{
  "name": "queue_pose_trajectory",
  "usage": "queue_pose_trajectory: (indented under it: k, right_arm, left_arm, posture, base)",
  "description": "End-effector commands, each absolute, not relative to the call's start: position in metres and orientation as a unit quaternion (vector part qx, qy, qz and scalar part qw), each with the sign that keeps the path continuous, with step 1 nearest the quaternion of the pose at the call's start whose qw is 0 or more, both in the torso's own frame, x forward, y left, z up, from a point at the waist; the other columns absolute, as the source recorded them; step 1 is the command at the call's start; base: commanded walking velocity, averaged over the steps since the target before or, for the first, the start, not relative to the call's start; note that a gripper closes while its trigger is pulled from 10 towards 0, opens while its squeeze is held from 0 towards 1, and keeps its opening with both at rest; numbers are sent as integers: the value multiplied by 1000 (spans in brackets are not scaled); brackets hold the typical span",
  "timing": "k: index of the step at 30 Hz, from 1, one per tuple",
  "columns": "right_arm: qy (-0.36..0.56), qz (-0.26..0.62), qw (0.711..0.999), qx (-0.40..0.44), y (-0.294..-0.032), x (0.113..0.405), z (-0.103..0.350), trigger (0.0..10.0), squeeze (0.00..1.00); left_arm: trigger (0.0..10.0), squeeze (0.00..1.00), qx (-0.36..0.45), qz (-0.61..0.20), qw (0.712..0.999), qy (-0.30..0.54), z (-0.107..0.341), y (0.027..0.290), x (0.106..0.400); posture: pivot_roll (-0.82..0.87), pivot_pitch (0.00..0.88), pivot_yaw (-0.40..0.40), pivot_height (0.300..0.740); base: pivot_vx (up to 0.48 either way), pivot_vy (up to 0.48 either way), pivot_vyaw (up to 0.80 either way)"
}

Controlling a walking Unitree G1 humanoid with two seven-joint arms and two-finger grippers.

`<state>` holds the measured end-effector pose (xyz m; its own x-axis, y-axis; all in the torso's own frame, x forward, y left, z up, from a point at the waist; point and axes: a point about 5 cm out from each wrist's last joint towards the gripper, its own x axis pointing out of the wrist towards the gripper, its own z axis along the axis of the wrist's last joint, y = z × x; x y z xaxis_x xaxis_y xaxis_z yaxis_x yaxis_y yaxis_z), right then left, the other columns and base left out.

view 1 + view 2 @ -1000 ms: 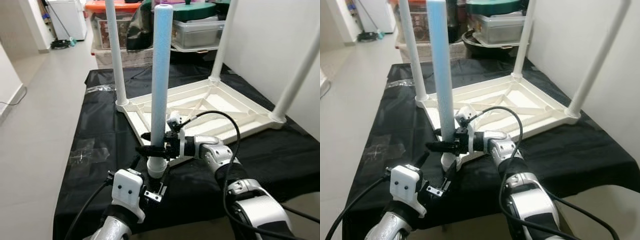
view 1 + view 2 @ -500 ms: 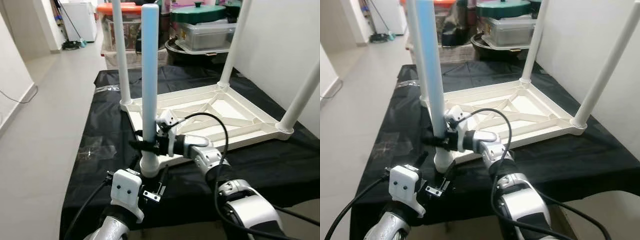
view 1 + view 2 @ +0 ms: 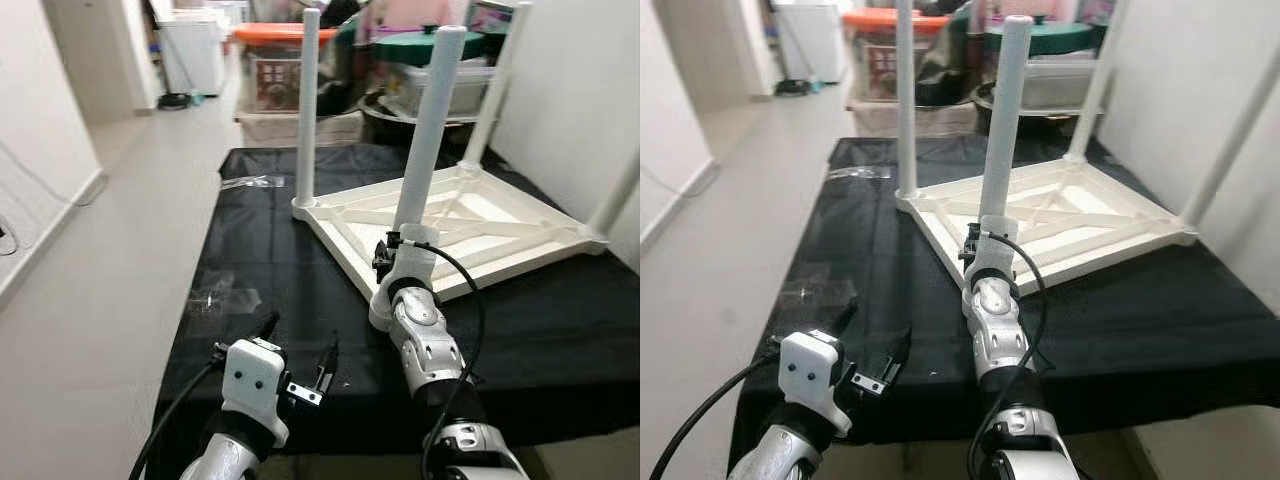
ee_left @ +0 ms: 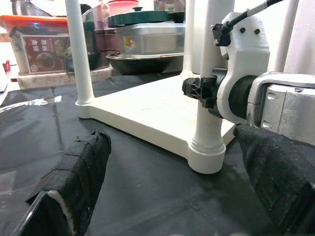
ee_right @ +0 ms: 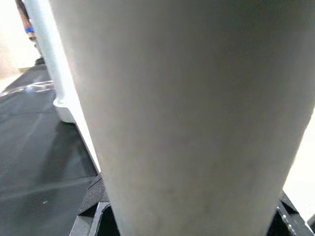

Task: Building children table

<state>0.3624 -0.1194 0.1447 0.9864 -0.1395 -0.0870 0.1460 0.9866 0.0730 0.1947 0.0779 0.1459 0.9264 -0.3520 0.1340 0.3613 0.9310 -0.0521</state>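
Right gripper [image 4: 203, 91] clamps the near table leg [image 3: 428, 140] low at its corner socket, left gripper [image 3: 298, 352] hangs spread wide, holding nothing, just short of it, upturned white tabletop [image 3: 480, 222] on black cloth [image 3: 260, 260], four legs up, no readable writing.

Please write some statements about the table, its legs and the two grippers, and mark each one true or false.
1. The white table top lies upside down on the black cloth. True.
2. The right gripper is closed around the nearest leg, low on it. True.
3. The left gripper holds the same leg. False: it is open, in front of the leg's base and apart from it.
4. The table lies on bare floor. False: it rests on the black cloth.
5. The nearest leg lies flat. False: it stands at the table top's near corner, leaning slightly.
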Motion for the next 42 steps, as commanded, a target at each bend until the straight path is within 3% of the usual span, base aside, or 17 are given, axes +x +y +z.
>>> queue_pose_trajectory:
  k: [1, 2, 3, 4, 5, 9, 10, 14, 18, 23, 26, 31, 32, 33, 34, 36, 42]
  right_arm:
    - [81, -48, 992, 87, -94, 355, 128, 0, 0]
    - [75, -3, 992, 101, -80, 356, 130, 10000, 0]
    - [75, -3, 992, 101, -80, 356, 130, 10000, 0]
    - [61, 35, 992, 102, -72, 357, 133, 10000, 259]
    - [48, 63, 990, 115, -68, 360, 136, 10000, 1000]
    - [29, 88, 987, 128, -69, 363, 142, 10000, 1000]
    - [20, 127, 983, 133, -72, 366, 146, 10000, 0]
    - [21, 236, 959, 153, -78, 369, 153, 10000, 0]
    - [65, 458, 880, 105, -84, 361, 151, 10000, 0]
    - [84, 527, 840, 102, -84, 357, 152, 10000, 0]
    - [110, 637, 760, 63, -76, 345, 148, 10000, 0]
    - [116, 683, 720, 42, -63, 343, 150, 10000, 0]
    - [113, 687, 717, 42, -59, 343, 152, 6196, 0]
    - [113, 687, 717, 42, -59, 343, 152, 6196, 0]
    - [109, 684, 719, 48, -56, 344, 153, 1255, 0]
    - [105, 685, 719, 52, -53, 344, 155, 0, 0]
    - [74, 578, 812, 33, -54, 357, 153, 0, 0]
  left_arm:
    - [10000, 0, -36, -179, 982, -56, 144, 79, 194]
    - [10000, 0, -36, -178, 982, -56, 144, 80, 194]
    - [10000, 0, -36, -178, 982, -56, 144, 80, 194]
    - [10000, 0, -36, -178, 982, -56, 144, 80, 194]
    - [10000, 0, -36, -178, 982, -56, 144, 80, 194]
    - [10000, 0, -36, -179, 982, -55, 143, 79, 193]
    - [10000, 0, -36, -179, 982, -55, 143, 79, 193]
    - [10000, 0, -37, -180, 981, -55, 143, 79, 193]
    - [10000, 0, -37, -181, 981, -55, 142, 78, 193]
    - [10000, 0, -37, -181, 981, -55, 142, 78, 194]
    - [10000, 0, -37, -181, 981, -55, 142, 78, 194]
    - [10000, 0, -38, -180, 981, -56, 142, 77, 194]
    - [10000, 0, -38, -180, 981, -56, 142, 77, 194]
    - [10000, 0, -38, -180, 981, -56, 142, 77, 194]
    - [10000, 0, -38, -180, 981, -56, 142, 76, 194]
    - [10000, 0, -38, -180, 981, -56, 142, 76, 194]
    - [10000, 0, -39, -178, 982, -55, 141, 77, 193]
  posture:
    - [83, 0, -21, 740]
    - [83, 0, -21, 740]
    - [83, 0, -21, 740]
    - [83, 0, -21, 740]
    - [85, 0, -22, 740]
    - [82, 0, -21, 740]
    - [82, 0, -21, 740]
    - [82, 0, -21, 740]
    - [82, 0, -18, 740]
    - [82, 0, -21, 740]
    - [87, 0, -28, 740]
    - [91, 0, -31, 740]
    - [94, 0, -33, 740]
    - [94, 0, -33, 740]
    - [94, 0, -33, 740]
    - [94, 0, -33, 740]
    - [86, 0, -33, 740]
  base:
    - [0, 0, 0]
    - [0, 0, 0]
    - [0, 0, 0]
    - [0, 0, 0]
    - [0, 0, 0]
    - [0, 0, 0]
    - [0, 0, 0]
    - [0, 0, 0]
    - [0, 0, 0]
    - [0, 0, 0]
    - [0, 0, 0]
    - [0, 0, 0]
    - [0, 0, 0]
    - [0, 0, 0]
    - [0, 0, 0]
    - [0, 0, 0]
    - [0, 0, 0]
